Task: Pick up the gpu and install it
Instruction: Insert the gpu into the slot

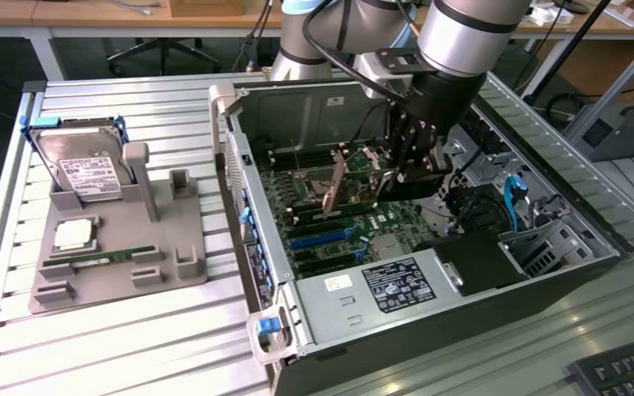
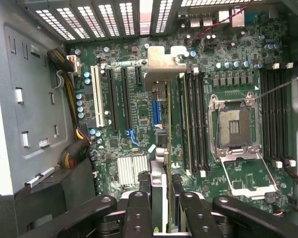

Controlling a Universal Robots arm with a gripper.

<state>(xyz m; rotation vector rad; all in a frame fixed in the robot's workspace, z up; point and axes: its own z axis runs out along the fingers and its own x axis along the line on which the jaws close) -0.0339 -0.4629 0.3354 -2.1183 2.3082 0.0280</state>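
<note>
Inside the open case (image 1: 428, 247), exterior view: pincer (image 1: 405, 177) clamped on the gpu (image 1: 352, 183), held edge-on just above the motherboard (image 1: 339, 227). Wrist view: fingers (image 2: 139, 208) grip the gpu (image 2: 161, 124) from both sides; slots (image 2: 111, 99) lie beneath, an empty socket (image 2: 236, 126) beside.

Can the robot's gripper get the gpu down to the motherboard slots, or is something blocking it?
Probably yes. The gripper holds the gpu edge-on above the motherboard, and nothing lies across the slots beneath.

Gpu (image 1: 337, 183) stands on edge inside the case (image 1: 428, 293), above the motherboard (image 2: 188, 124); parts tray (image 1: 113, 247) lies at nine o'clock of the case.
</note>
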